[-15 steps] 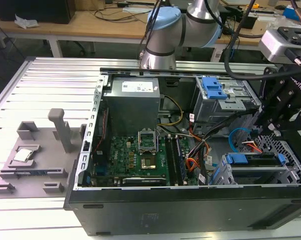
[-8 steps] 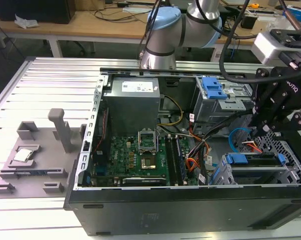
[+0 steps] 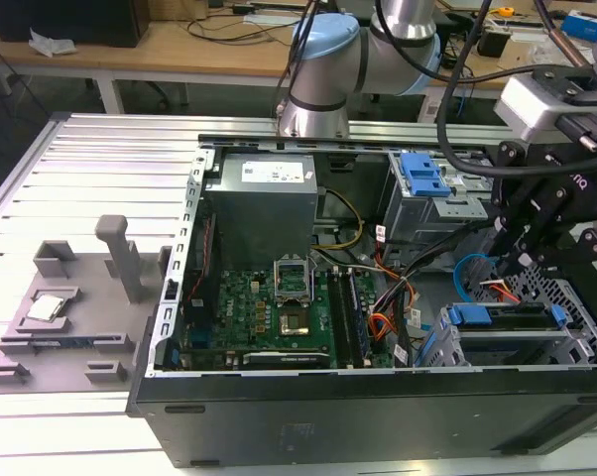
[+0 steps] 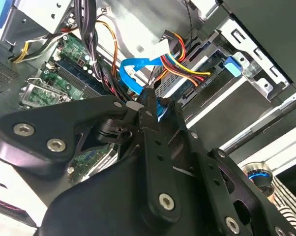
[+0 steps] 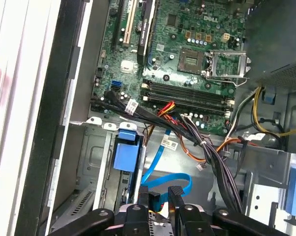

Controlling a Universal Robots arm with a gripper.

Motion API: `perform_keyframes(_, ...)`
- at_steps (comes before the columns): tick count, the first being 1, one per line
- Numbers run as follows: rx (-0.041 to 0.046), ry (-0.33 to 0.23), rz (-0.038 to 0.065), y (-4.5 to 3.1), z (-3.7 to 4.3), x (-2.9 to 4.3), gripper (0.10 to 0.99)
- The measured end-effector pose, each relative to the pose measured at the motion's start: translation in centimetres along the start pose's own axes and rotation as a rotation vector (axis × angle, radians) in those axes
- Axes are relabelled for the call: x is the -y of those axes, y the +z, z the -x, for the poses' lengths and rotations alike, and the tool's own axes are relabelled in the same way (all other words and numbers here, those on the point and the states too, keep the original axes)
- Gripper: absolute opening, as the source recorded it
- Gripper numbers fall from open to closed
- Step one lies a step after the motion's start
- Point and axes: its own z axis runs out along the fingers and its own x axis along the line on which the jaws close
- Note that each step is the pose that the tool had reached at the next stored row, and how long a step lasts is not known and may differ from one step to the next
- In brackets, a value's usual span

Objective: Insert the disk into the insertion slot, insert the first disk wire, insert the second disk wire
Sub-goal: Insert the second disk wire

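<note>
The disk (image 3: 504, 317), in its blue caddy, lies inside the insertion slot (image 3: 507, 349) at the exterior view's right front of the open computer case. My gripper (image 3: 522, 260) hangs just behind it. In both wrist views the gripper (image 4: 162, 105) (image 5: 159, 194) is part open around the plug of a blue disk wire (image 4: 131, 69) (image 5: 173, 181), which loops away from the fingers. A bundle of red, yellow and black wires (image 4: 187, 59) ends in a plug at the disk's edge (image 4: 203, 82). The caddy's blue tab (image 4: 231, 66) (image 5: 126, 153) shows beside the gripper.
The taller metal cage with a blue latch (image 3: 422, 174) stands behind the slot. The motherboard (image 3: 279, 307), the power supply (image 3: 259, 203) and a thick black cable bundle (image 5: 207, 147) fill the case. A grey fixture (image 3: 70, 307) lies on the ribbed table at the exterior view's left.
</note>
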Motion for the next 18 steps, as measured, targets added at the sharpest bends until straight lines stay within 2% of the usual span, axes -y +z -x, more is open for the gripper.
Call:
perform_keyframes(3, -0.0024, 0.000, 0.000, 0.00, 0.00, 0.00, 0.286)
perform_keyframes(5, -0.0038, 0.000, 0.001, 0.01, 0.00, 0.00, 0.165)
perform_keyframes(10, -0.0080, 0.001, 0.001, 0.00, 0.00, 0.00, 0.165)
perform_keyframes(11, -0.0089, 0.001, 0.001, 0.00, -0.11, -0.02, 0.165)
perform_keyframes(15, -0.0231, 0.002, 0.004, 0.16, -1.35, -0.22, 0.165)
perform_keyframes(18, -0.0229, 0.032, 0.003, 0.41, -1.39, -0.21, 0.165)
